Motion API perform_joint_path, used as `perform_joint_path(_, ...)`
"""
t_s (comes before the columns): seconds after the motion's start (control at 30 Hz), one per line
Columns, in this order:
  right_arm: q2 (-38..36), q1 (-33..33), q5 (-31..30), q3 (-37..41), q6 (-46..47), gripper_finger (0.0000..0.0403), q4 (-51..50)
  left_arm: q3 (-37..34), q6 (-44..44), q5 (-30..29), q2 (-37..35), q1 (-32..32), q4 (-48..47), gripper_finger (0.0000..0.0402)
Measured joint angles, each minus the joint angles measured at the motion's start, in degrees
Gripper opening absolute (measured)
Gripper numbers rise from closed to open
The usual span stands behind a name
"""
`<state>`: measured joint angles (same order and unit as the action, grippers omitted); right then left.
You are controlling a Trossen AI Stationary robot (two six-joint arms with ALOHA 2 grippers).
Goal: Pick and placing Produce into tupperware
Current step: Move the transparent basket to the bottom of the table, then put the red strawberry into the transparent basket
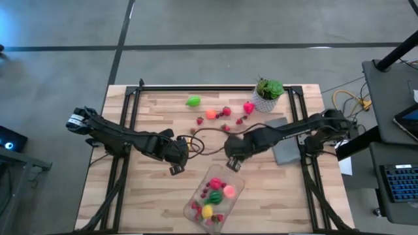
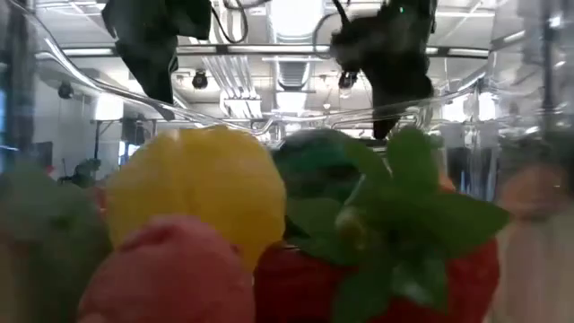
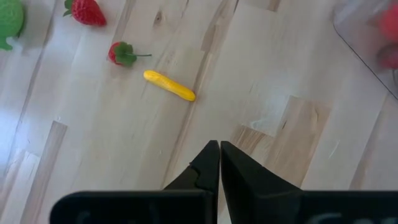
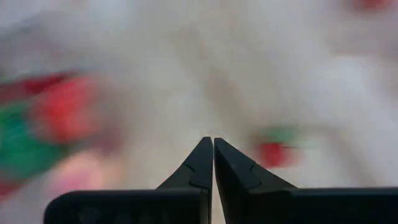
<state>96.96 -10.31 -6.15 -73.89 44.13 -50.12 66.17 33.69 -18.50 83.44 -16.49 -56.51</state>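
Round glossy produce (image 2: 193,193) in clear tupperware (image 1: 233,180)

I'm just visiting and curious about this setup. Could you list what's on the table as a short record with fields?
surface: wooden table
container: clear tub near the front edge, holding several toy fruits
loose fruit: green piece, orange piece, red berries toward the back
small item: yellow piece lying on the wood
plant: potted plant at the back right
left hand: shut, empty, left of the tub
right hand: shut, empty, just above the tub's far end
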Motion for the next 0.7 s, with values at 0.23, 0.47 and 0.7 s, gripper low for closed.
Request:
perform_joint_path(0.23, -2.61, 5.28, -2.95, 0.82, 7.74, 0.0019, -15.44, 0.0, 0.0, 0.02, 0.0, 0.0, 0.07, 0.0)
perform_joint_path(0.47, -2.26, 6.64, 7.66, 5.75, 5.5, 0.012, -3.03, 0.0, -0.02, 0.0, -0.02, 0.0, 0.11, 0.0)
perform_joint_path(0.7, -0.97, 6.63, 6.72, 10.18, 8.57, 0.0234, -0.37, 0.0, -0.02, 0.02, -0.02, 0.0, 0.1, 0.0)
